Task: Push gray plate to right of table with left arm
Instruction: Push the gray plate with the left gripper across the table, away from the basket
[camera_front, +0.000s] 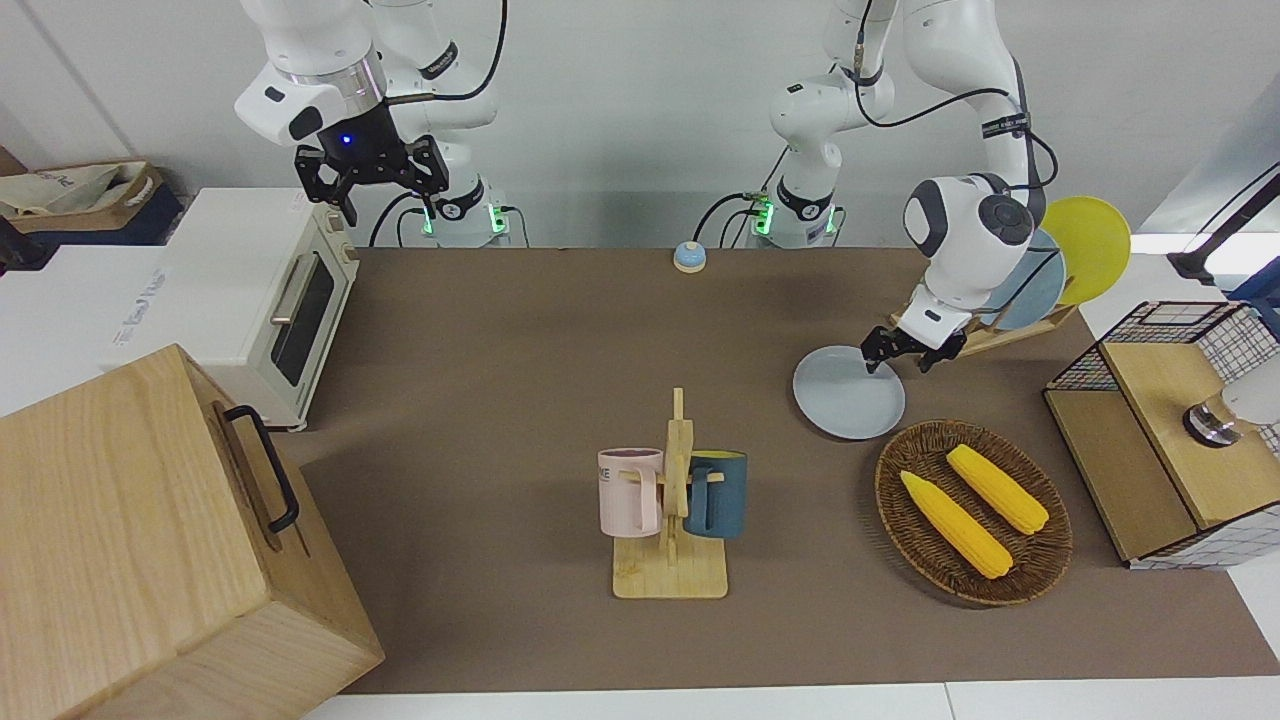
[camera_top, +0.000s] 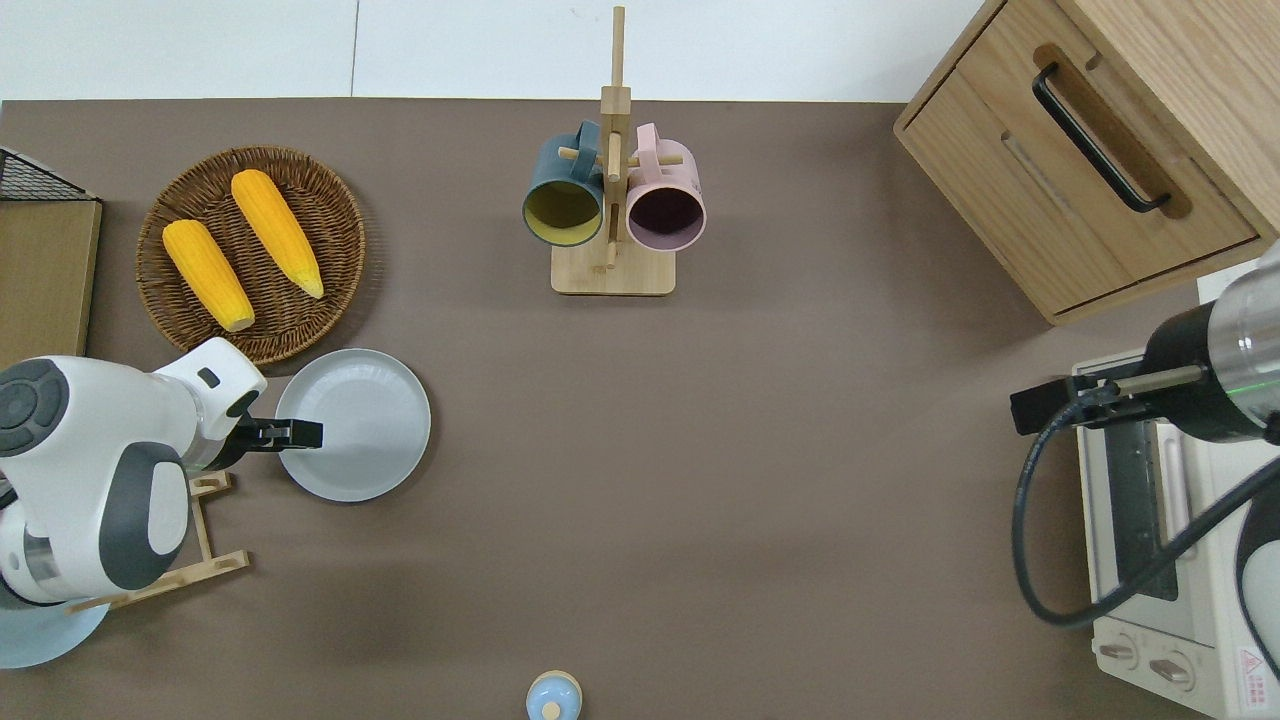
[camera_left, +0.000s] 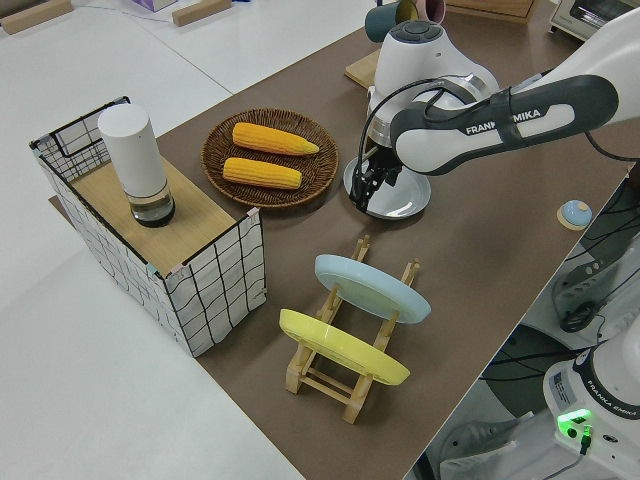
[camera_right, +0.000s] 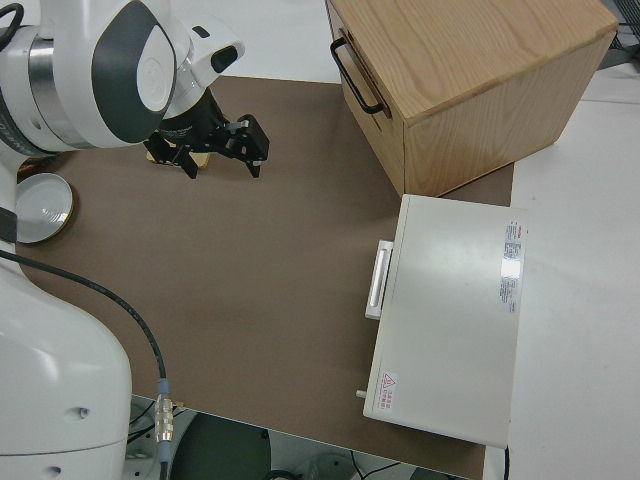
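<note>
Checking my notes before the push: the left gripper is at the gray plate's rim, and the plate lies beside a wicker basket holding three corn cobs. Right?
Not quite: the wicker basket holds two corn cobs, as the overhead view shows. The left gripper is at the gray plate's rim.

My left arm (camera_left: 500, 125) bears "FRANKA EMIKA" in white letters on its dark band. A base (camera_left: 600, 400) at the lower corner of the left side view carries the same "FRANKA EMIKA" in dark letters. The pink mug (camera_front: 630, 492) shows the letters "ME" near its rim. The oven (camera_right: 450, 330) has a red warning triangle sticker and a white label strip on its top, both too small to read.
</note>
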